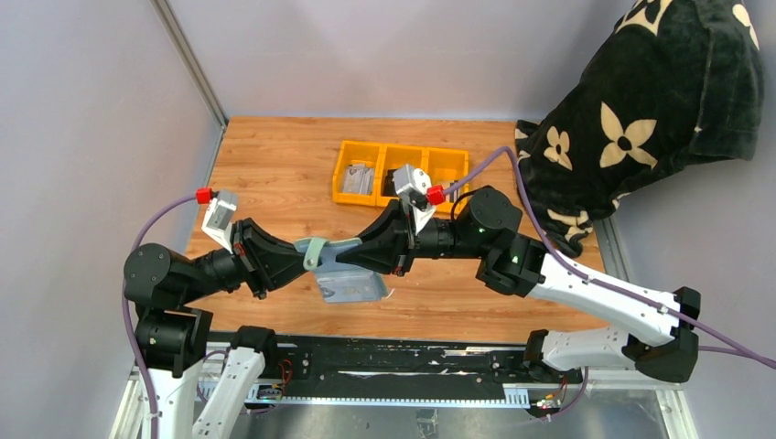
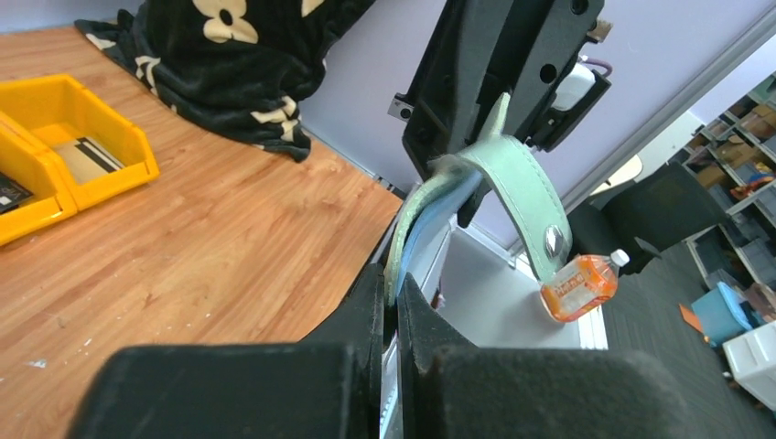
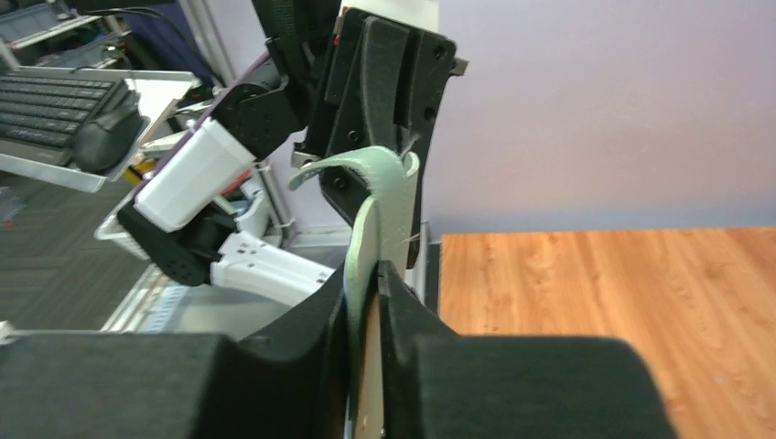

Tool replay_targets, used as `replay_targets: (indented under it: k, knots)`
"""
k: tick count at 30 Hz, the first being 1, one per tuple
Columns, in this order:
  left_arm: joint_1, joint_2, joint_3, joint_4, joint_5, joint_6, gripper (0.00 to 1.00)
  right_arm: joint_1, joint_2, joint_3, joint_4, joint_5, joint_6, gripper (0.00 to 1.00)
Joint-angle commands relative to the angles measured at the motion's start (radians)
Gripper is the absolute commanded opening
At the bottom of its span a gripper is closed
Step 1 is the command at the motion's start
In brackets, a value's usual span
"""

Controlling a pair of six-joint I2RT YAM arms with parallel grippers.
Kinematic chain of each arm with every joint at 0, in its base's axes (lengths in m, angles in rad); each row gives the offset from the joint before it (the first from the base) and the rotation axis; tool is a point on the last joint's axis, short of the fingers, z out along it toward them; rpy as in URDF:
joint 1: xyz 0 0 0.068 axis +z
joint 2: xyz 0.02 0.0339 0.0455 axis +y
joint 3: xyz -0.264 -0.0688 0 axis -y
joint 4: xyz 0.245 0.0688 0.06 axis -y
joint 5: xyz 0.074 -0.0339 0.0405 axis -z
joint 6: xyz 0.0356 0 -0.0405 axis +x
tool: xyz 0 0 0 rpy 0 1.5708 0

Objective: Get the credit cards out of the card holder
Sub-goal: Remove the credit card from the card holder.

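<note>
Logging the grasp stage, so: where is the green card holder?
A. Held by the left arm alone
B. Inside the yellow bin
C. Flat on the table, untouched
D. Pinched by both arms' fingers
D: each wrist view shows the card holder clamped in that arm's own grip, by the left fingers and the right fingers alike.
</note>
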Motion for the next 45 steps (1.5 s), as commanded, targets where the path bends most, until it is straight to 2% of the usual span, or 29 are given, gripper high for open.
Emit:
replay_targets:
  k: [1,3,6,11,13,14,17,18,20,26,28,34,40,45]
  knots:
    - [-0.001,-0.001,0.023,-0.04,0.044,0.067,0.0,0.004,0.042,0.102,-0.127,-0.133,-0.026,0.08]
    - [-0.002,0.016,0.067,-0.129,0.04,0.156,0.0,0.004,0.053,0.119,-0.161,-0.211,-0.064,0.0]
    - [-0.002,0.039,0.09,-0.235,0.053,0.23,0.0,0.004,0.063,0.15,-0.231,-0.247,-0.078,0.0]
    - [-0.002,0.031,0.079,-0.275,0.049,0.277,0.0,0.003,0.103,0.224,-0.369,-0.277,-0.102,0.0]
    - [-0.002,0.029,0.082,-0.277,0.049,0.275,0.05,0.001,0.133,0.259,-0.415,-0.275,-0.099,0.0]
    - [-0.002,0.029,0.082,-0.277,0.05,0.274,0.17,-0.001,0.142,0.275,-0.426,-0.268,-0.092,0.0]
    - [-0.002,0.026,0.083,-0.279,0.049,0.271,0.71,-0.01,0.156,0.287,-0.392,-0.23,-0.037,0.0]
    - [-0.002,0.024,0.083,-0.282,0.044,0.271,0.83,-0.015,0.155,0.283,-0.354,-0.223,-0.012,0.0]
    - [-0.002,0.018,0.077,-0.284,0.036,0.268,0.99,-0.02,0.147,0.252,-0.255,-0.198,0.044,0.0]
    - [-0.002,-0.001,0.056,-0.282,0.018,0.246,1.0,-0.021,0.071,0.035,0.141,-0.041,0.212,0.0]
    - [-0.002,-0.011,0.045,-0.267,0.015,0.227,1.0,-0.021,0.053,-0.015,0.225,0.002,0.24,0.0]
    - [-0.002,-0.056,-0.02,-0.11,0.019,0.08,1.0,-0.021,0.018,-0.099,0.372,0.067,0.314,0.0]
    - [-0.002,-0.062,-0.026,-0.108,0.028,0.07,0.97,-0.021,-0.003,-0.149,0.452,0.102,0.359,0.0]
    - [-0.002,-0.07,-0.045,-0.087,0.043,0.045,0.83,-0.021,-0.001,-0.211,0.602,0.156,0.437,0.0]
